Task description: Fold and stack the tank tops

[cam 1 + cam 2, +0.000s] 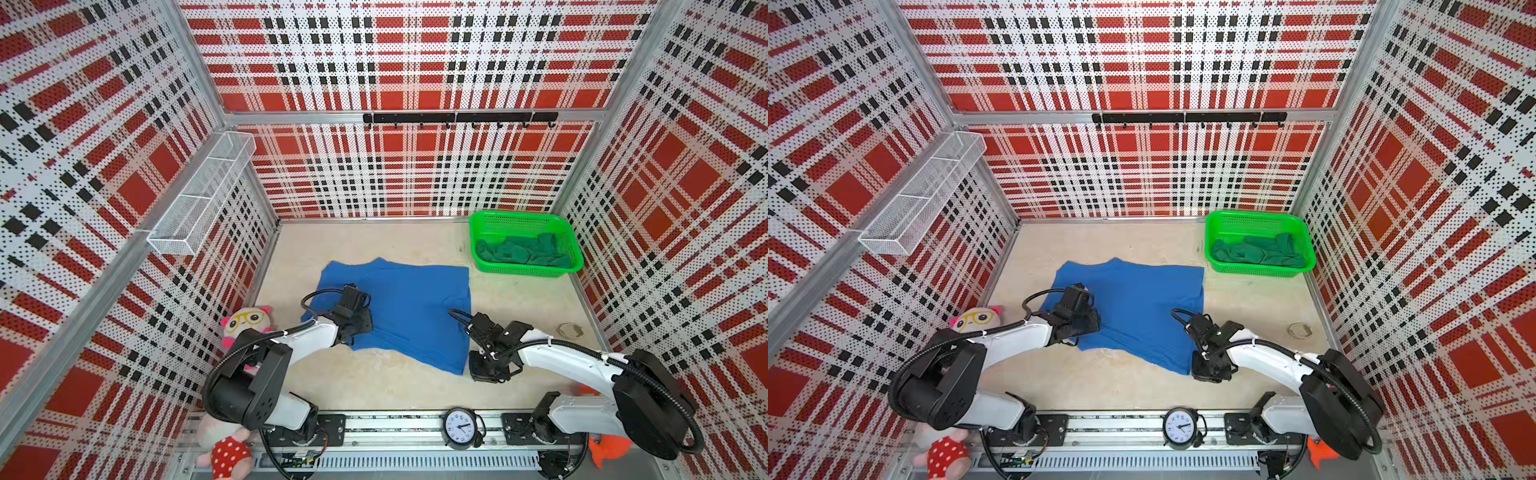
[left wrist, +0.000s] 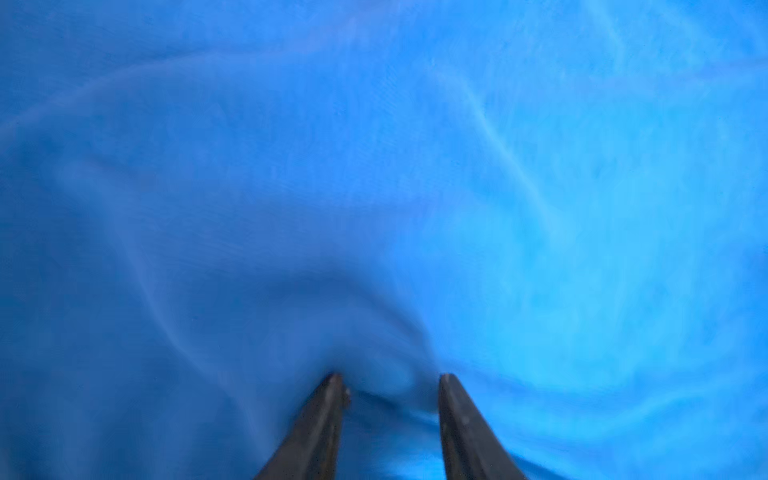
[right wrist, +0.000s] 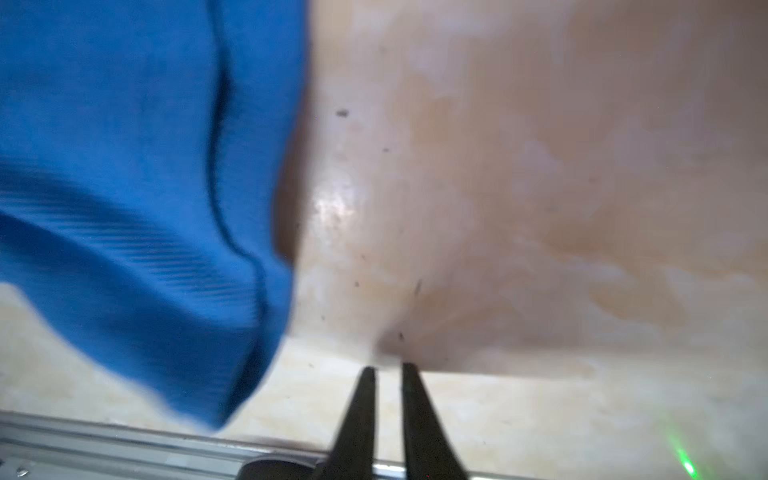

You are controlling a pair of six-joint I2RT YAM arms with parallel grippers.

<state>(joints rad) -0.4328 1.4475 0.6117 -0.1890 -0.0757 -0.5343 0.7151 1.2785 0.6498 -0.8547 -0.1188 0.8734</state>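
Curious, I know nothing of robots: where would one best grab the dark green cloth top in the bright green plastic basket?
Probably a raised fold of the dark green cloth top, pinched from straight above: the walls of the bright green plastic basket block sideways approaches.

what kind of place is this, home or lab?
Likely a lab robot cell, not a home: perforated plaid panels on aluminium framing, two arms on a front rail, staged props like the clock.

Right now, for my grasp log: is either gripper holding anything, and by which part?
Nothing is held. The right gripper is empty beside the blue tank top; the left gripper presses open tips onto it.
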